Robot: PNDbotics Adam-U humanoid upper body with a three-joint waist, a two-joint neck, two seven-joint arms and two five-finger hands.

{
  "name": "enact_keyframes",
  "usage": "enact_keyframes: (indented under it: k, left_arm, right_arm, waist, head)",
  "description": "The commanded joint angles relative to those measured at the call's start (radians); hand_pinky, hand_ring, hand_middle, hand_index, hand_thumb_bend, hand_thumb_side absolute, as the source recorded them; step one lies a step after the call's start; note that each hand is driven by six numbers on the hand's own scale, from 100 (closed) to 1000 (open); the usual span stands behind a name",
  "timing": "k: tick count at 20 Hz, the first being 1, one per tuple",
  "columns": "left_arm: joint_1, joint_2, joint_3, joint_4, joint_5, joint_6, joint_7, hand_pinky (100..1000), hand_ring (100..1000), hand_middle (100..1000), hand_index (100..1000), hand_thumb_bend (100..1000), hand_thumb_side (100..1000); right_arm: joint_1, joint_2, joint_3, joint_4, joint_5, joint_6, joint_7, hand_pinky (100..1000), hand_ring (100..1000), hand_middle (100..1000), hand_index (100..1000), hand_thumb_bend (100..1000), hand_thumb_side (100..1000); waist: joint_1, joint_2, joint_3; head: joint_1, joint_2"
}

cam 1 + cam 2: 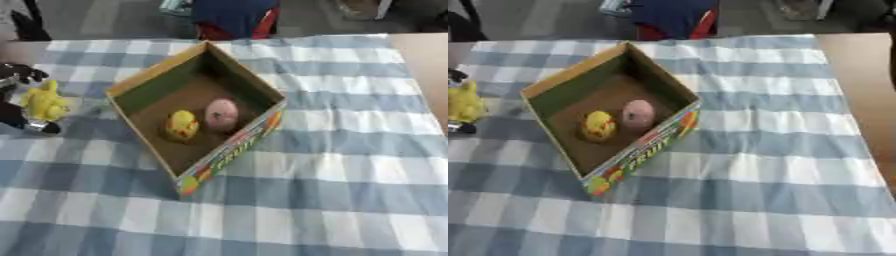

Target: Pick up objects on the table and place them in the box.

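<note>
Checked blue-and-white cloth (350,165) covers a table. At far left, the left hand (19,95) is open round a yellow toy (44,102) beside the box (232,150); carried low, it may catch the box wall.

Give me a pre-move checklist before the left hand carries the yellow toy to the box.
1. Yellow toy in the left hand: not yet, the dark fingers are still open round it at the view's left edge.
2. Box open side up: ok.
3. Free floor inside the box: ok, bare cardboard lies beside the yellow item and the pink item.
4. Path from toy to box: ok, only checked cloth between them.
5. Toy lifted off the cloth: cannot tell.
6. Right hand out of the way: ok, not in view.
</note>
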Motion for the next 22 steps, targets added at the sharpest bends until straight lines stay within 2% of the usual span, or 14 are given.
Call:
enact_keyframes:
  k: [1, 7, 13, 19, 21, 22]
  left_arm:
    - [-0.019, 0.027, 0.010, 0.003, 0.010, 0.006, 0.000, 410, 793, 763, 896, 867, 633]
    - [-0.024, 0.023, 0.009, 0.017, 0.016, 0.003, -0.022, 395, 781, 744, 877, 862, 627]
    - [-0.026, 0.019, 0.011, 0.025, 0.023, 0.005, -0.021, 353, 737, 673, 835, 820, 635]
    - [-0.026, 0.022, 0.012, 0.022, 0.032, 0.018, -0.010, 324, 693, 605, 796, 691, 663]
    - [-0.025, 0.023, 0.012, 0.019, 0.030, 0.024, -0.002, 313, 680, 591, 791, 628, 654]
    - [-0.024, 0.024, 0.012, 0.017, 0.027, 0.028, 0.003, 307, 674, 584, 787, 548, 636]
  right_arm:
    - [-0.016, -0.016, -0.004, -0.021, 0.001, -0.002, 0.003, 684, 714, 651, 854, 100, 951]
    - [-0.018, -0.016, -0.004, -0.021, 0.000, -0.003, 0.005, 684, 714, 651, 854, 100, 952]
    - [-0.018, -0.017, -0.005, -0.021, 0.001, -0.003, 0.006, 685, 715, 651, 855, 100, 953]
    - [-0.015, -0.016, -0.006, -0.021, 0.003, -0.001, 0.007, 685, 715, 651, 855, 100, 955]
    - [-0.015, -0.015, -0.006, -0.021, 0.002, -0.001, 0.006, 685, 715, 651, 855, 100, 955]
    - [-0.014, -0.015, -0.007, -0.021, 0.002, -0.001, 0.006, 686, 715, 651, 855, 100, 956]
  waist:
    - [0.000, -0.017, -0.002]
    - [-0.001, -0.014, -0.006]
    - [-0.001, -0.010, -0.009]
    - [0.000, -0.012, -0.008]
    - [0.000, -0.013, -0.008]
    - [0.000, -0.014, -0.008]
  head:
    - [0.002, -0.015]
    - [0.003, -0.017]
    - [0.003, -0.016]
    - [-0.001, -0.013]
    - [-0.003, -0.010]
    - [-0.004, -0.009]
